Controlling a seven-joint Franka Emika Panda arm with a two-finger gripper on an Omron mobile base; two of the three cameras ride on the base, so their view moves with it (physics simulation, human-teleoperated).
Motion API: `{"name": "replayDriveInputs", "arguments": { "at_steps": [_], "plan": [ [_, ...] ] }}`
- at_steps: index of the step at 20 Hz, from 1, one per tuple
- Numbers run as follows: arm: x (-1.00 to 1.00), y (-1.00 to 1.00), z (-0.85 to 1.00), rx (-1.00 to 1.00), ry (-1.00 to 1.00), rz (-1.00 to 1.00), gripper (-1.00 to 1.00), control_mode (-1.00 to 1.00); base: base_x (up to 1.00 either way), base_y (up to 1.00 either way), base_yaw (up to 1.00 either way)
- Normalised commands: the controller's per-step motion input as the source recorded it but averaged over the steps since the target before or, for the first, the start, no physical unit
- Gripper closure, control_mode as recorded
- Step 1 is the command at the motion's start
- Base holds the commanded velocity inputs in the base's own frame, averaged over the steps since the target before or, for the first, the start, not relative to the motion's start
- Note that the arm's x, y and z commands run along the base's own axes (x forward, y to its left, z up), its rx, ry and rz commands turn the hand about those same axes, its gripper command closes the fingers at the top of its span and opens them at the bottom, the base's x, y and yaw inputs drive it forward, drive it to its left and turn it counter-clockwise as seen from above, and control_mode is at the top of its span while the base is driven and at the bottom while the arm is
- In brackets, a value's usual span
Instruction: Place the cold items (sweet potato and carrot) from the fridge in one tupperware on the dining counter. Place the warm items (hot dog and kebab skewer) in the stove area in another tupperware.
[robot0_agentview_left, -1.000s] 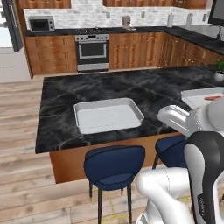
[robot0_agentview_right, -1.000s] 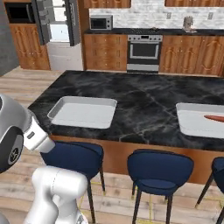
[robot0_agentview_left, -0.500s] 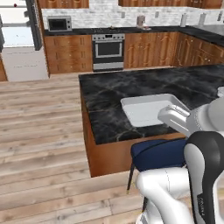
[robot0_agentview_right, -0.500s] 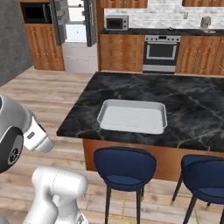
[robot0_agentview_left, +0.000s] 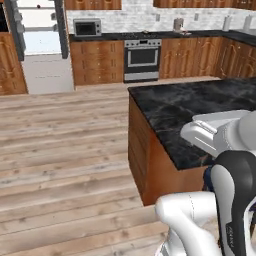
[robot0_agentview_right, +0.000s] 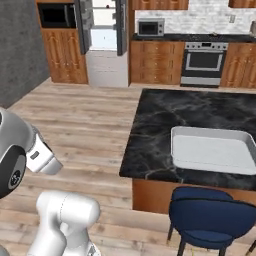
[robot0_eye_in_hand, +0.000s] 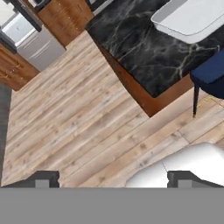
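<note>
A: Starting with the biggest thing, where does the work stand?

B: The dark marble bench (robot0_agentview_right: 200, 117) carries one white tupperware (robot0_agentview_right: 212, 149) near its front edge, above a blue stool (robot0_agentview_right: 210, 217). The fridge (robot0_agentview_right: 104, 42) stands open well apart, across the wooden floor (robot0_agentview_left: 65, 150), and the stove (robot0_agentview_right: 200, 62) sits along the back wall.

A: How will that tupperware handle?

B: I judge it light, stiff and smooth-walled, likely slippery; the raised rim is the place to pinch. It looks empty, and I can't make out the vegetables inside the fridge.

A: And the fingers (robot0_eye_in_hand: 43, 178)?

B: Spread wide, nothing between them, pointing at floor.

A: What differs from a second ago?

B: The whole picture has slid: the base has driven left, so the bench sits further right and the fridge has come more fully into view. The tupperware itself hasn't moved.
</note>
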Motion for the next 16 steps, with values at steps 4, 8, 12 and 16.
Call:
{"name": "replayDriveInputs", "arguments": {
  "at_steps": [4, 8, 12, 16],
  "plan": [
    [0.00, 0.00, 0.00, 0.00, 0.00, 0.00, -1.00, 1.00, 0.85, 1.00, -0.02],
    [0.00, 0.00, 0.00, 0.00, 0.00, 0.00, -1.00, 1.00, 0.99, 1.00, -0.05],
    [0.00, 0.00, 0.00, 0.00, 0.00, 0.00, -1.00, 1.00, 1.00, 1.00, -0.05],
    [0.00, 0.00, 0.00, 0.00, 0.00, 0.00, -1.00, 1.00, 1.00, 1.00, -0.08]
  ]
}}
